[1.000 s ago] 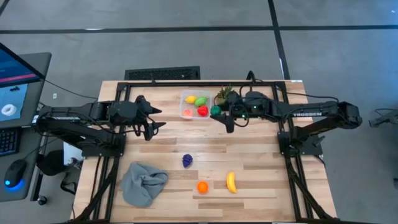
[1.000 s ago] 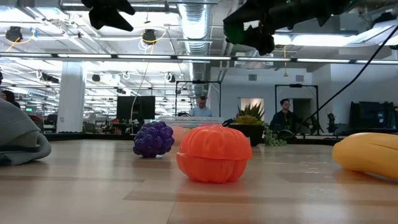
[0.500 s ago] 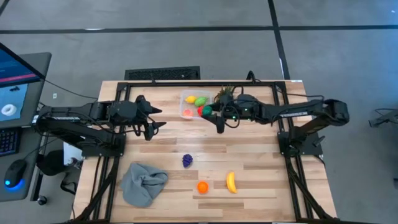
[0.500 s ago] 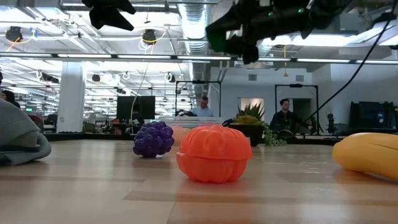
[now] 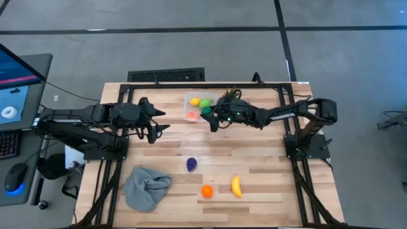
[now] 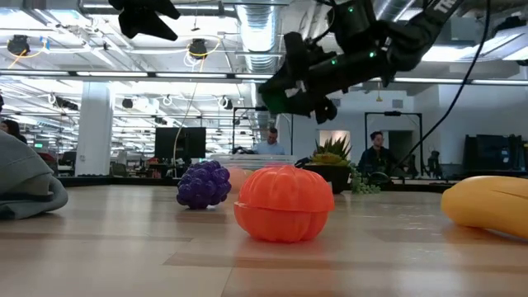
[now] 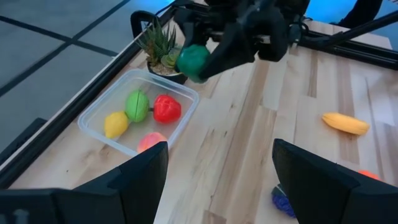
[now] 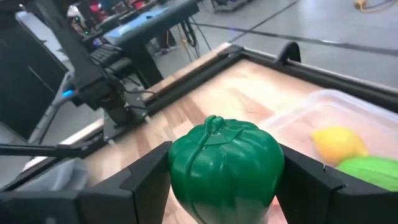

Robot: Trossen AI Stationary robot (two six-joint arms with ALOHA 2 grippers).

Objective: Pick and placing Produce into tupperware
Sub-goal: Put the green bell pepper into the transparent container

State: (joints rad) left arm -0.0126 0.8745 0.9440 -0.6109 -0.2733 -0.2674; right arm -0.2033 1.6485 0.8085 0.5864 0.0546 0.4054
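My right gripper (image 5: 208,116) is shut on a green pepper (image 8: 225,165), held in the air over the right-hand edge of the clear tupperware (image 5: 188,97) at the table's far middle. Seen from the left wrist, the pepper (image 7: 193,60) hangs above the tupperware's corner (image 7: 189,93). The tupperware holds a yellow lemon (image 7: 115,123), a green fruit (image 7: 137,106), a red one (image 7: 166,108) and a pink one (image 7: 151,142). At the table's left, my left gripper (image 5: 158,121) is raised and open with nothing between its fingers. My right gripper pinches the pepper's two opposite sides (image 8: 177,168) between its two fingers (image 8: 149,174). The fingers come from the table's right, nearly level and slanting a little downward. The pepper is lifted clear of table and tupperware, its stem end (image 8: 214,121) up.
A potted plant (image 5: 230,95) stands just right of the tupperware, under my right arm. Purple grapes (image 5: 191,164), an orange fruit (image 5: 206,191) and a banana (image 5: 236,186) lie toward the near edge. A grey cloth (image 5: 147,187) lies crumpled at the near left.
My right gripper has gone toward the table's left edge and down with the green pepper, from in front of the potted plant to over the tupperware's right side. It has rolled a little. The pepper stays clear of everything.
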